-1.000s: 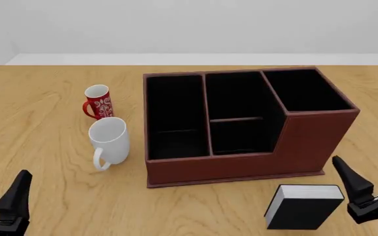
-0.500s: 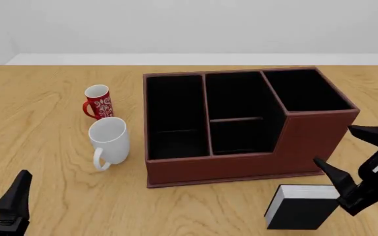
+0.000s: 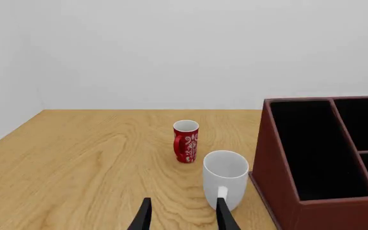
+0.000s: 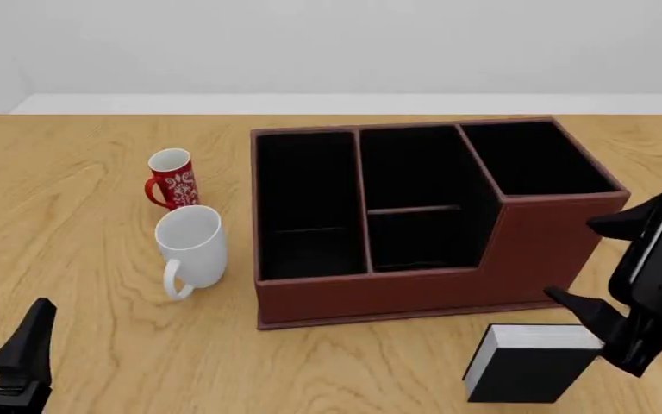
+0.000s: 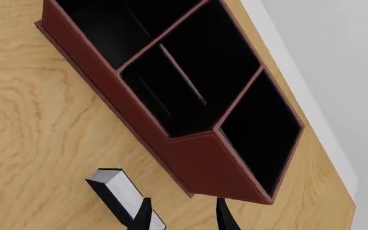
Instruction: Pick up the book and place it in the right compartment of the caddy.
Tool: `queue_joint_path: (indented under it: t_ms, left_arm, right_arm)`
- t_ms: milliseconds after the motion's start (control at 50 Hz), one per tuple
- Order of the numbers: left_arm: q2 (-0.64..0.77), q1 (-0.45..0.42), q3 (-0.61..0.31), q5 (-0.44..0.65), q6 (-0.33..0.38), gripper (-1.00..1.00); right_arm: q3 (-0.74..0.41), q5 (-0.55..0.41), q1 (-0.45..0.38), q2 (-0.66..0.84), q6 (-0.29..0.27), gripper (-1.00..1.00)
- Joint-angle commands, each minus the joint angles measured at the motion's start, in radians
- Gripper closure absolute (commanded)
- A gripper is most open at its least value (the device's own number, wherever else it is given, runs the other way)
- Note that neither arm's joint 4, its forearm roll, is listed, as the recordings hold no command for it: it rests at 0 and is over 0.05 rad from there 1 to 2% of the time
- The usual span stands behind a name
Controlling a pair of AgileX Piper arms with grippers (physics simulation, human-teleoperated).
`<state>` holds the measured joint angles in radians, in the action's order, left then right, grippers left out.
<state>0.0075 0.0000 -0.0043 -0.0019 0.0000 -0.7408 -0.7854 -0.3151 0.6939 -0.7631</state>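
Observation:
The black book (image 4: 527,362) with white page edges stands on its edge on the table just in front of the caddy's (image 4: 423,291) taller right end. In the right wrist view the book (image 5: 123,196) shows beside one finger (image 5: 144,215). The caddy's right compartment (image 4: 533,159) is the tall black-lined section, also seen in the right wrist view (image 5: 260,139). My right gripper (image 4: 571,260) hovers open over the book's right end, rolled sideways, holding nothing. My left gripper (image 4: 3,323) rests open at the near left corner, far from the book.
A red patterned mug (image 4: 172,178) and a white mug (image 4: 190,246) stand left of the caddy; the left wrist view shows the same white mug (image 3: 225,179) close ahead of the left fingers. The table's (image 4: 101,345) far edge lies beyond the caddy.
The right gripper has risen, rolled onto its side and shifted left towards the book's right end and the caddy. The left arm, book and mugs have not moved.

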Motion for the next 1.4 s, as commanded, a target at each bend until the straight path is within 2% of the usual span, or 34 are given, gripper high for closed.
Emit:
queue_joint_path:
  t_ms: [20,40,120,200,260,320,340,380,400,440,460,600,620,720,740,760,960,980,1000,1160,1220,1240,1260,1400]
  left_arm:
    - [0.0,0.0,0.0,0.0,0.0,-1.0]
    - [0.0,0.0,0.0,0.0,0.0,-1.0]
    - [0.0,0.0,0.0,0.0,0.0,-1.0]
    - [0.0,0.0,0.0,0.0,0.0,-1.0]
    - [0.0,0.0,0.0,0.0,0.0,-1.0]
    - [0.0,0.0,0.0,0.0,0.0,-1.0]
    - [0.0,0.0,0.0,0.0,0.0,-1.0]
    - [0.0,0.0,0.0,0.0,0.0,-1.0]
    - [0.0,0.0,0.0,0.0,0.0,-1.0]
    - [0.0,0.0,0.0,0.0,0.0,-1.0]
    - [0.0,0.0,0.0,0.0,0.0,-1.0]
    - [0.0,0.0,0.0,0.0,0.0,-1.0]
    - [0.0,0.0,0.0,0.0,0.0,-1.0]
    - [0.0,0.0,0.0,0.0,0.0,-1.0]
    - [0.0,0.0,0.0,0.0,0.0,-1.0]
    - [0.0,0.0,0.0,0.0,0.0,-1.0]
    - [0.0,0.0,0.0,0.0,0.0,-1.0]
    - [0.0,0.0,0.0,0.0,0.0,-1.0]
    - [0.0,0.0,0.0,0.0,0.0,-1.0]
    - [0.0,0.0,0.0,0.0,0.0,-1.0]
    - [0.0,0.0,0.0,0.0,0.0,-1.0]
    - [0.0,0.0,0.0,0.0,0.0,-1.0]
    - [0.0,0.0,0.0,0.0,0.0,-1.0]
    - [0.0,0.0,0.0,0.0,0.0,-1.0]
  right_arm:
    - [-0.064,-0.104,-0.013,0.038,-0.04,-1.0]
    - [-0.077,-0.114,-0.022,0.045,-0.023,-1.0]
    - [-0.075,-0.143,-0.028,0.056,-0.046,-1.0]
    - [-0.096,-0.166,-0.036,0.072,-0.041,-1.0]
    - [-0.102,-0.177,-0.026,0.083,-0.064,-1.0]
    - [-0.112,-0.19,-0.037,0.091,-0.051,-1.0]
    - [-0.101,-0.195,-0.03,0.089,-0.072,-1.0]
    - [-0.115,-0.209,-0.041,0.102,-0.057,-1.0]
    - [-0.117,-0.206,-0.032,0.109,-0.067,-1.0]
    - [-0.128,-0.231,-0.054,0.121,-0.038,-1.0]
    - [-0.121,-0.224,-0.036,0.12,-0.061,-1.0]
    - [-0.111,-0.253,-0.056,0.135,-0.041,-1.0]
    - [-0.106,-0.264,-0.072,0.144,-0.021,-1.0]
    - [-0.102,-0.27,-0.074,0.149,-0.022,-1.0]
    - [-0.113,-0.272,-0.077,0.16,-0.004,-1.0]
    - [-0.101,-0.272,-0.072,0.155,-0.02,-1.0]
    - [-0.097,-0.297,-0.071,0.182,-0.012,-1.0]
    - [-0.101,-0.303,-0.075,0.194,0.002,-1.0]
    - [-0.1,-0.295,-0.066,0.194,-0.01,-1.0]
    - [-0.072,-0.281,-0.073,0.211,0.007,-1.0]
    - [-0.062,-0.27,-0.055,0.217,-0.012,-1.0]
    - [-0.063,-0.274,-0.065,0.222,0.0,-1.0]
    - [-0.059,-0.268,-0.052,0.225,-0.015,-1.0]
    - [-0.05,-0.266,-0.064,0.245,-0.007,-1.0]
